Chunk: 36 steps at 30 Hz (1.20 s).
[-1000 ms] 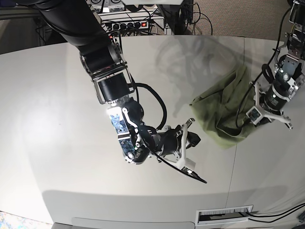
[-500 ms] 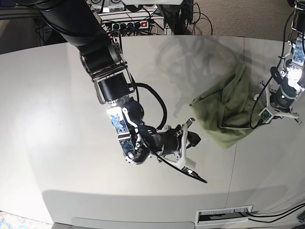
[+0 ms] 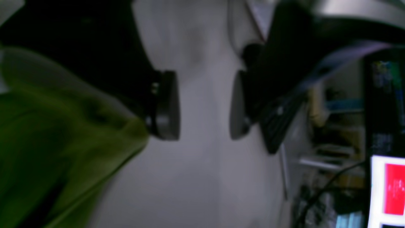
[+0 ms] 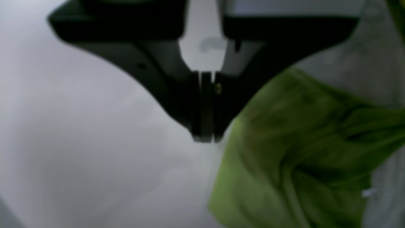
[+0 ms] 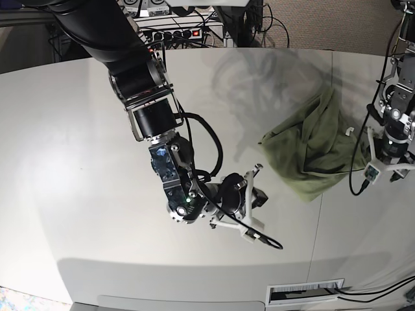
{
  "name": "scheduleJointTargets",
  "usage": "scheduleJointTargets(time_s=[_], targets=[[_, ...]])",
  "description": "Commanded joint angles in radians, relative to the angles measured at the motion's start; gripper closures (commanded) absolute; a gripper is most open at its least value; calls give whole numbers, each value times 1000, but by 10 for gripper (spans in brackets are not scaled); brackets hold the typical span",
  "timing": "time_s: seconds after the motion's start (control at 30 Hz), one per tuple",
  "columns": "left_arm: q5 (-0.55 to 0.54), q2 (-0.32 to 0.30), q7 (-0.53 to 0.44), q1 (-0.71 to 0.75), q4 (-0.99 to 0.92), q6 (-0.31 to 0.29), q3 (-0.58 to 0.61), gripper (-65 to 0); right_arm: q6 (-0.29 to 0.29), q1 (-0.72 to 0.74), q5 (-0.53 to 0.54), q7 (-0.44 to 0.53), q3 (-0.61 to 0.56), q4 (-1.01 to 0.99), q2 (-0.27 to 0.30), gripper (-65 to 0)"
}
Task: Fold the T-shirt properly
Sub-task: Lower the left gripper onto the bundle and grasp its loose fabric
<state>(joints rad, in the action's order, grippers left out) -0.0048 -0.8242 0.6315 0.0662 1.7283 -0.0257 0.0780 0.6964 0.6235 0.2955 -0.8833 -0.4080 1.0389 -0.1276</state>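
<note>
Pinched fully together and holding nothing, the right gripper (image 5: 258, 194) hovers just beside the near-left corner of the T-shirt (image 5: 311, 152), while beyond the shirt's right edge the left gripper (image 5: 389, 165) stands open and empty. The soft, matte olive cloth lies bunched in deep creases on the smooth pale table (image 5: 78, 149). To fold it well, each gripper should probably take a single layer at an edge and spread the shirt flat first.
</note>
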Motion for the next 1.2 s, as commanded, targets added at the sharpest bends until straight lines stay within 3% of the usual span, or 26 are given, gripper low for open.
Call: scheduleJointTargets(time_s=[0.0, 0.1, 0.23, 0.37, 0.53, 0.67, 0.8, 1.0, 1.17], targets=[[-48, -26, 1, -14, 56, 9, -10, -203, 2, 39, -5, 43, 2, 17, -14, 0], [-192, -27, 50, -8, 183, 7, -10, -67, 2, 43, -45, 79, 0, 16, -14, 0], [-240, -24, 64, 27, 299, 6, -10, 0, 2, 45, -47, 128, 0, 16, -14, 0], [-311, -13, 78, 101, 346, -1, -10, 0, 2, 42, -53, 129, -7, 14, -14, 0], [-357, 45, 56, 184, 347, -27, -10, 0, 2, 30, -32, 72, -49, 13, -14, 0], [-409, 88, 69, 190, 352, -28, -10, 0, 2, 22, -81, 126, -126, -4, -14, 0], [-464, 132, 69, 201, 353, -80, -10, 0, 2, 21, -129, 145, -209, -27, -14, 0], [-446, 196, 2, 281, 320, -85, -10, 0, 2, 13, -128, 163, -228, -32, -14, 0], [-389, 209, -80, 285, 215, -85, -10, 0, 2, -10, -92, 130, -228, -32, -14, 0]])
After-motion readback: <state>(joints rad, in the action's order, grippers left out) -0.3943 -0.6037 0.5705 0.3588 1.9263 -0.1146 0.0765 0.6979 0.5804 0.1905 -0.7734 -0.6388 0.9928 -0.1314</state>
